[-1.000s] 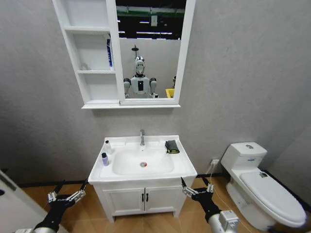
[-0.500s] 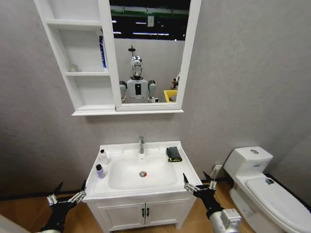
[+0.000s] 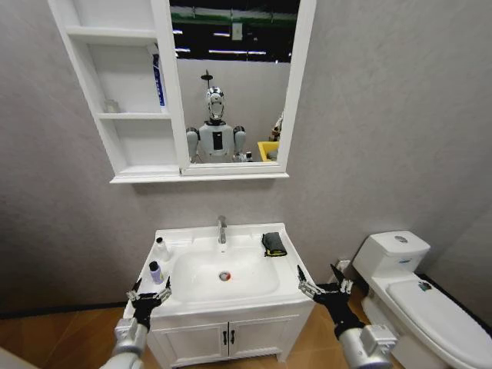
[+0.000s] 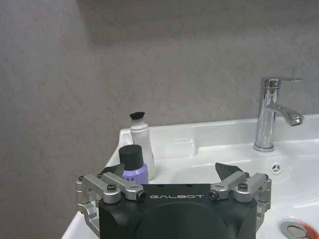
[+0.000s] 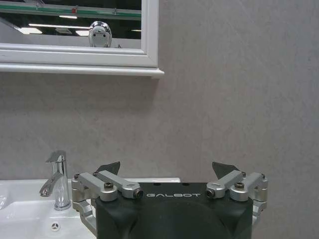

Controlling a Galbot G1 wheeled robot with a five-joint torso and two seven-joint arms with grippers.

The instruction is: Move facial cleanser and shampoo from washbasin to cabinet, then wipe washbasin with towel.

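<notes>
The white washbasin [image 3: 231,301] stands against the wall below the cabinet [image 3: 131,138]. On its left rim stand a white bottle [image 3: 161,248] [image 4: 141,142] and a small purple bottle with a black cap [image 3: 155,272] [image 4: 134,169]; I cannot tell which is the facial cleanser and which the shampoo. The dark folded towel [image 3: 273,244] lies on the right rim beside the tap [image 3: 222,228]. My left gripper [image 3: 148,294] [image 4: 172,169] is open at the front left corner, just short of the purple bottle. My right gripper [image 3: 323,286] [image 5: 167,169] is open off the front right corner.
A white toilet [image 3: 407,288] stands to the right. Under the basin is a two-door cupboard [image 3: 227,338]. A blue tube [image 3: 157,81] and a small clear item [image 3: 113,106] sit on the cabinet's middle shelf. The mirror [image 3: 231,84] reflects the robot.
The camera has moved closer to the basin. My left gripper has come down and inward to the basin's front left corner near the purple bottle. The right gripper has barely shifted.
</notes>
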